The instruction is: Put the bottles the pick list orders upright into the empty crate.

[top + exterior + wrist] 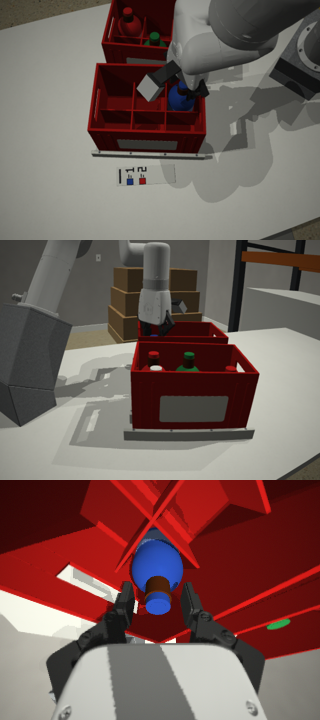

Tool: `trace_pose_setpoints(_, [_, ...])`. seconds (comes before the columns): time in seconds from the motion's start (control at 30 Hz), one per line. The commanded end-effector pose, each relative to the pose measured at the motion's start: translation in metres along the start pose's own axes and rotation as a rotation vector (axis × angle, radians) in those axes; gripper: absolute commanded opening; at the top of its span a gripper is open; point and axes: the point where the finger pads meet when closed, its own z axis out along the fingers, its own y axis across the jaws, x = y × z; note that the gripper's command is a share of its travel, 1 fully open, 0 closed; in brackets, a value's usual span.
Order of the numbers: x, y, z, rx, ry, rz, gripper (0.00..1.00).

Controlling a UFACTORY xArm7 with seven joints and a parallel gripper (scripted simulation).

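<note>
The pick list [160,174] reads blue 1, red 2. A blue bottle [178,102] [154,335] [157,565] stands upright in the back right compartment, seen from the top view, of the near crate [103,142] [196,339]. My gripper [182,87] [154,332] [158,591] is open, its fingers apart on both sides of the blue cap and neck. The other crate [113,52] [144,402] holds one red bottle [129,27] [230,368], a second red bottle [153,355], a green bottle [154,37] [189,355] [278,624] and a white-capped bottle [155,368]. Their lower parts are hidden.
A low rail [147,155] runs along the blue bottle's crate, and another rail [191,435] along the other crate. The crates stand close together with high walls. The arm's base [294,77] [31,348] stands beside them. Compartment dividers [148,111] stand inside the crate.
</note>
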Motion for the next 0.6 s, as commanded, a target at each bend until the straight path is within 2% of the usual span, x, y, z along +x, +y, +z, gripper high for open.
trace_pose_setpoints(0.0, [0.001, 0.001, -0.001, -0.002, 0.001, 0.000, 0.65])
trace_pose_setpoints(0.3, [0.001, 0.001, -0.011, -0.002, 0.001, 0.000, 0.65])
trace_pose_setpoints(0.57, [0.001, 0.001, -0.032, -0.002, 0.002, 0.000, 0.65])
